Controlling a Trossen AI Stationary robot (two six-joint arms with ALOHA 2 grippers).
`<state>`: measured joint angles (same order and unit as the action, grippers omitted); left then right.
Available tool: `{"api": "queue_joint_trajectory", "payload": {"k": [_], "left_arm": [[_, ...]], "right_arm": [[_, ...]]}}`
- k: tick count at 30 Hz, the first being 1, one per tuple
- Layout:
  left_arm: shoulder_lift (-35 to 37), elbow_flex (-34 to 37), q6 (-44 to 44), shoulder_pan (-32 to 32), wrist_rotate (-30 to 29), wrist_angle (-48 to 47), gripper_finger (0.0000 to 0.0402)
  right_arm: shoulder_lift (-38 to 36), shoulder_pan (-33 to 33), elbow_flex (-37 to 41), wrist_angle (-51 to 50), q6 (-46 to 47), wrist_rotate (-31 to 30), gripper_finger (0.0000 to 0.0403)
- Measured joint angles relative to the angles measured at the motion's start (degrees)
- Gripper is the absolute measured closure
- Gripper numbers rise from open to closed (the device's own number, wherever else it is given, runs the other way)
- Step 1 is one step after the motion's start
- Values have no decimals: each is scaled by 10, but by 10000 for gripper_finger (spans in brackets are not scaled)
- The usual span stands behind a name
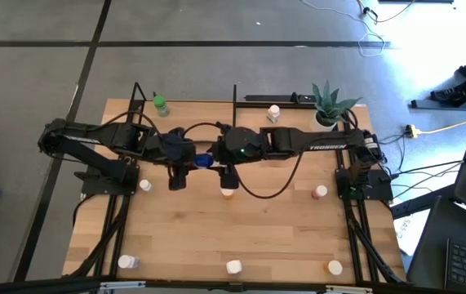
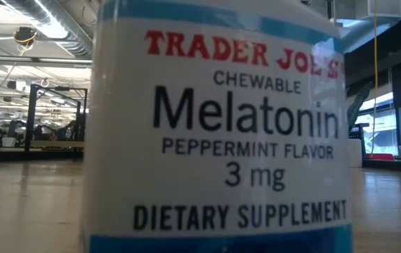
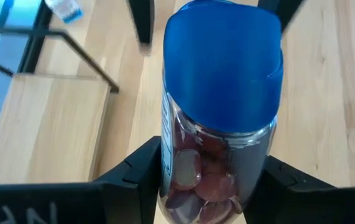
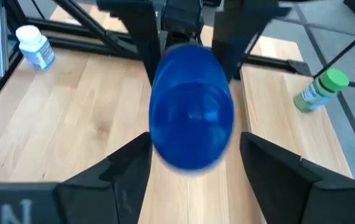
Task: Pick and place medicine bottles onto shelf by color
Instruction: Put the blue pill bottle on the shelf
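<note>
Two end effectors meet at one bottle above the middle of the table point(image 1: 184, 237), so this looks like a handover. Starting on the left, the left end effector point(image 3: 211, 186) pinches the blue-capped bottle point(image 3: 217, 112) by its clear body, one dark finger on each side, with reddish tablets showing through the wall. The bottle lies roughly level, its long axis running out along the line of those fingers, its blue cap pointing away from the left wrist and toward the right arm. Moving right, the right end effector point(image 4: 193, 165) faces that cap head-on, its fingers spread on either side of it and apparently no longer touching.

My worry is the exchange itself: if the left fingers do not hold firmly now that the right ones have opened, the bottle drops to the table and rolls. The right fingers have just let go of the smooth rounded cap, a poor hold that could slip or tilt. A misjudged push between the arms could twist it loose.

To the left of both end effectors, a green bottle point(image 4: 320, 90) lies near the shelf point(image 1: 208, 114) posts.
</note>
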<state>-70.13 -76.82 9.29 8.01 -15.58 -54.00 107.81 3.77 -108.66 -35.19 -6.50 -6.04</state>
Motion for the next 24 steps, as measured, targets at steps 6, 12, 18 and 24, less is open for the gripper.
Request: {"api": "queue_joint_trajectory", "payload": {"k": [6, 12, 18, 24], "left_arm": [[4, 1, 24, -2, -10, -13, 244], [28, 0, 26, -22, -40, -19, 244], [66, 13, 27, -60, -105, -31, 244], [132, 85, 44, -98, -120, -8, 244]], "right_arm": [[-28, 0, 0, -73, 8, -21, 158], [-73, -1, 0, -157, 50, -79, 157], [-112, 0, 0, -240, 99, -79, 157], [-141, 0, 14, -247, 125, -80, 157]]}}
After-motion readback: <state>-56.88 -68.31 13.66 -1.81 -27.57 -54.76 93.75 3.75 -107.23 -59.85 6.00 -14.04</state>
